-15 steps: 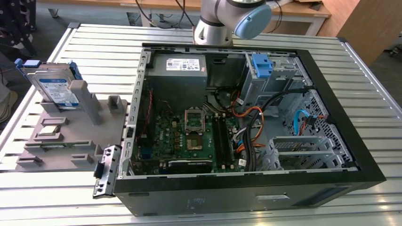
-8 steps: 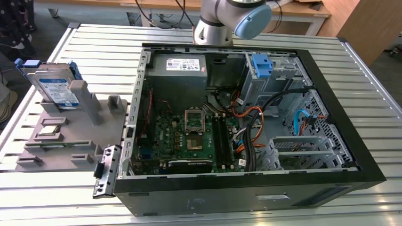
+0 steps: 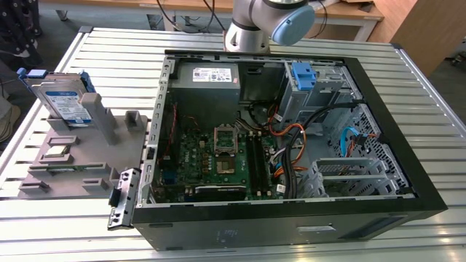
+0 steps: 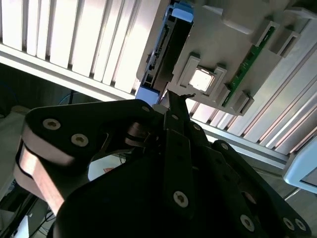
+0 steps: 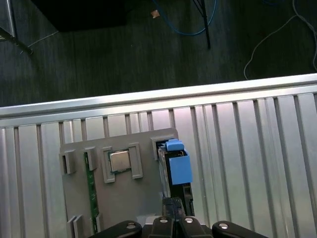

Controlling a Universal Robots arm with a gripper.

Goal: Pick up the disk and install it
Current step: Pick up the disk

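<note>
Hanging above the slatted metal table (image 3: 109, 43), my claw (image 4: 179, 96) has its two black fingers together in one narrow tip, and they hold nothing. In both wrist views this tip (image 5: 173, 204) points down at the disk (image 5: 177, 166), which I see from its thin edge with the blue plastic bracket around it. In the exterior view the disk (image 3: 62, 101) is at the far left. It stands on its edge, a little leaned, in a slot of the grey fixture (image 3: 73, 158), and its flat silver face with the white and blue label is turned to the camera. The fixture is matt grey plastic with blocky posts and pockets. One square pocket keeps a shiny processor (image 5: 119, 160), and a narrow slot keeps a green memory stick (image 5: 90, 183). To the exterior view's right of the fixture, just beside it, the black computer case (image 3: 291, 218) lies open on its side. Inside it I see first the grey power supply box (image 3: 211, 76) and the green motherboard (image 3: 218, 158), then a bundle of orange and black cables (image 3: 291, 142), and a blue plastic caddy (image 3: 302, 73) in the metal bay near the far wall.
</note>
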